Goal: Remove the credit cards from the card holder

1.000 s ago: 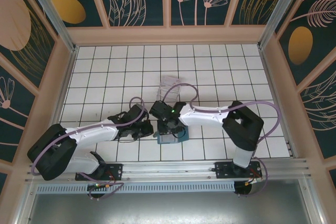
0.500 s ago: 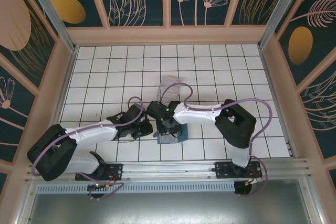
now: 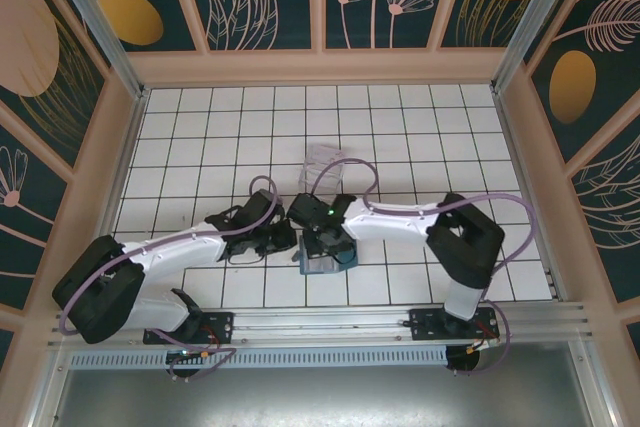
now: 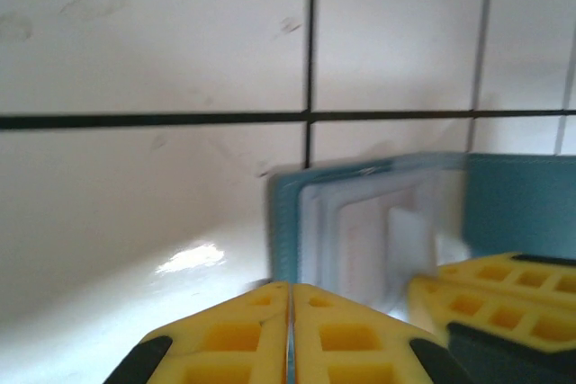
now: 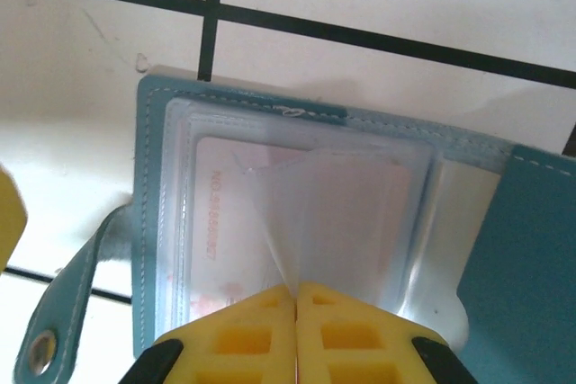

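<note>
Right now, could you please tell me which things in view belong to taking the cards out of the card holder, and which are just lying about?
For the job:
card holder, lying open
pale card, tucked inside it
right gripper, shut over the holder
left gripper, shut beside the holder

Just lying about:
clear plastic tray, farther back on the tiled table

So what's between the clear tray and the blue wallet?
Top view: the right arm's wrist and purple cable sit between tray and wallet.
</note>
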Controlling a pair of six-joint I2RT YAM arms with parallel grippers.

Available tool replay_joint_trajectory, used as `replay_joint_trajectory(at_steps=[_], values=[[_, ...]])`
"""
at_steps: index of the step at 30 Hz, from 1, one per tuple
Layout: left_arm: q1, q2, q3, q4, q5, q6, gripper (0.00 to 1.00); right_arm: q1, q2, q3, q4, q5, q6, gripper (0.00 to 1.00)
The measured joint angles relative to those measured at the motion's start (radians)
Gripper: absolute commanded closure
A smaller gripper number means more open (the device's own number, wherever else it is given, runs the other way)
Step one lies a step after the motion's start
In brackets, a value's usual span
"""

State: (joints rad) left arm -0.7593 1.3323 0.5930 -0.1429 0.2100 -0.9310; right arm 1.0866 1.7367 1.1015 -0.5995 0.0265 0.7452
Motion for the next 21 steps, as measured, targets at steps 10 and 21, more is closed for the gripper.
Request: replay_joint_trajectory(at_steps=[10,21], values=[[-0.043,0.115,0.106,0.0,0.043,0.021,0.9,-0.121,-0.254,-0.328,0.316,-0.151,0.022,0.9],[-0.113,0.264,0.226,-0.004,0.082,0.022,0.9,-0.215,-0.392,-0.584,0.612,-0.295,0.051,0.85]])
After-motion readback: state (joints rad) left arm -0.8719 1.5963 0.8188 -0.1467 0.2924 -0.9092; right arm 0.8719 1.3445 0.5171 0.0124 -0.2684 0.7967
